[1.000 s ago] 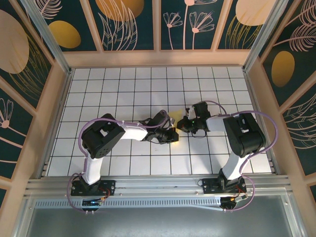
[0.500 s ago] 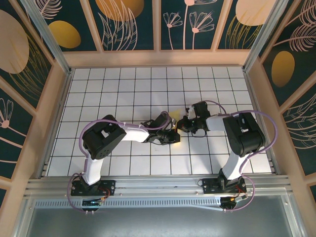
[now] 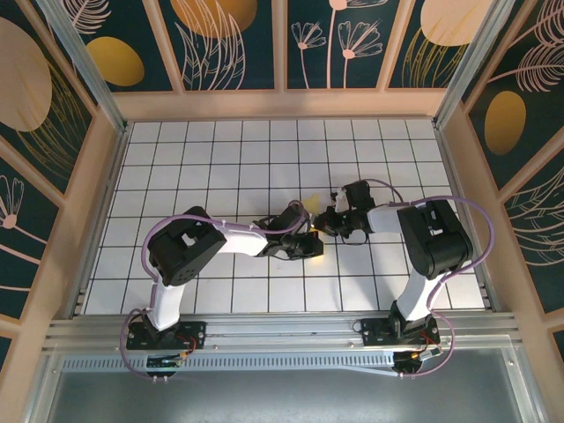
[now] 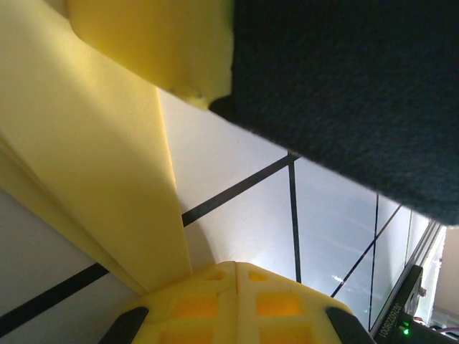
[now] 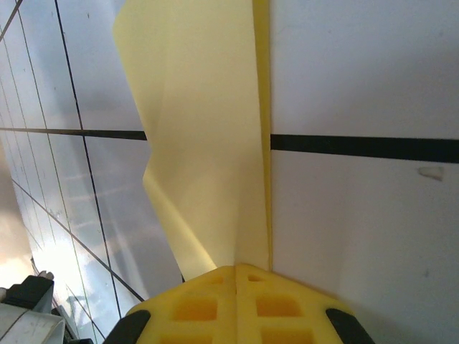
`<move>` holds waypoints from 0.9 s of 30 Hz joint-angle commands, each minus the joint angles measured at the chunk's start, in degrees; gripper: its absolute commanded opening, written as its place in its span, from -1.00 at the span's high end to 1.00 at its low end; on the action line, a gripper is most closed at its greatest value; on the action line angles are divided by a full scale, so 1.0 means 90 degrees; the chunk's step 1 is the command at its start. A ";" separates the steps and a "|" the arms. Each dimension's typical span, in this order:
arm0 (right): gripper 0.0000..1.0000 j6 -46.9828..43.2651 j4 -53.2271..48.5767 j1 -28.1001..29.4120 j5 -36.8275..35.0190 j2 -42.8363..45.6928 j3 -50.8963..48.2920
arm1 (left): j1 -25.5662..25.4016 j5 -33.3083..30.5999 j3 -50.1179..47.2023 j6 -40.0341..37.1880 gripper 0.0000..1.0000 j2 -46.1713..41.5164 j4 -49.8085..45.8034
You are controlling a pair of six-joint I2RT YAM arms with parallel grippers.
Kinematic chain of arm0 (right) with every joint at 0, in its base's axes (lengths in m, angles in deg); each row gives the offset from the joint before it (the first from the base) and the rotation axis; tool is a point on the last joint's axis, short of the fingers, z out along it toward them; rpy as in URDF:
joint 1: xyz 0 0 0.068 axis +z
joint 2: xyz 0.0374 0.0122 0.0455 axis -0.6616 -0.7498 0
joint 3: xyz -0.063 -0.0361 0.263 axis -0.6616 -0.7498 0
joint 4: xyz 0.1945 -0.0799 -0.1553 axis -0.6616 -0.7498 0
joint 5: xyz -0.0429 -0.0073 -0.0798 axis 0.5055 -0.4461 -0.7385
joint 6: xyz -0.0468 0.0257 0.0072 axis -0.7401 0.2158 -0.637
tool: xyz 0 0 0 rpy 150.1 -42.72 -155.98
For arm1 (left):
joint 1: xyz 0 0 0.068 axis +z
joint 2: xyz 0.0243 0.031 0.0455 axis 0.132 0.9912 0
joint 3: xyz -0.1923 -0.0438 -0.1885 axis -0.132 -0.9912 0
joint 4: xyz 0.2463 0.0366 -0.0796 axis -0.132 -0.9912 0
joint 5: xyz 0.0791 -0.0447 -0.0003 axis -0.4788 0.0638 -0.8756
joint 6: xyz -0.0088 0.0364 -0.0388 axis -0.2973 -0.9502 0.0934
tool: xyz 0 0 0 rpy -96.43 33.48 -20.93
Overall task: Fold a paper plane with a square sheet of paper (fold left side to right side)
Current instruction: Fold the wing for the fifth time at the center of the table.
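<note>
Pale-yellow folded paper [image 5: 208, 143] lay on the tiled table [image 3: 176, 159]. Over it, left gripper [image 4: 235, 272] and right gripper [image 5: 237, 272] were both clenched, tips touching the sheet.

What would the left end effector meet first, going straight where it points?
Probably the table top, close ahead under the folded paper the left end effector pinches; depth unclear.

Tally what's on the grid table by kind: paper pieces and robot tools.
Pale-yellow folded paper: 1
Tools: 2 (left tool, right tool)
Total: 3
</note>
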 commanded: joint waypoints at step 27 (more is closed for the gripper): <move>1.00 0.0545 0.0139 0.0182 -0.0212 0.0094 -0.0421 | 0.0359 -0.0142 -0.0748 -0.0297 0.93 -0.2140 -0.0897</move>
